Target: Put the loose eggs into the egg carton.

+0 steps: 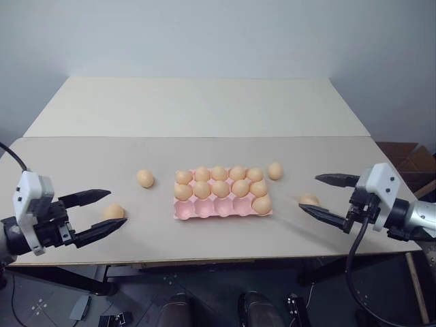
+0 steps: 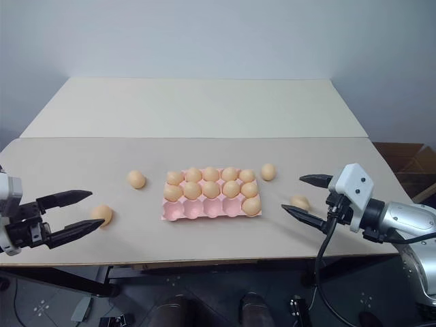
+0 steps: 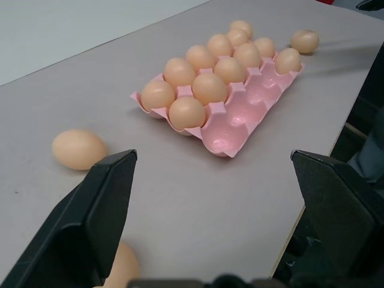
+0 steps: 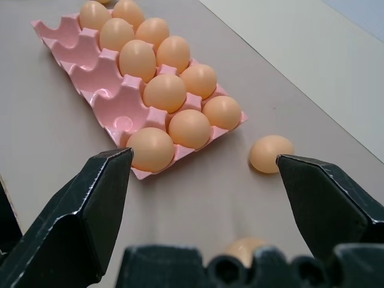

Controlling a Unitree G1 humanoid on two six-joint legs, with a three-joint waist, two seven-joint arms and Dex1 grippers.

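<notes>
Two beige tables [image 1: 204, 109] before a plain pale wall [image 1: 218, 34], dark floor [image 1: 204, 300]

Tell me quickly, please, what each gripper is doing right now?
Left gripper: open, holding nothing, near a tan-orange oval egg on the table.
Right gripper: open, holding nothing, near another tan-orange egg.

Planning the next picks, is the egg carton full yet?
Not full. The carton holds eleven eggs; four front-row cups are empty, and four loose eggs lie on the table.

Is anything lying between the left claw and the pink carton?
Yes, a loose egg. In the head views, two loose eggs lie off that side, one beside the left claw, not touching the carton.
</notes>
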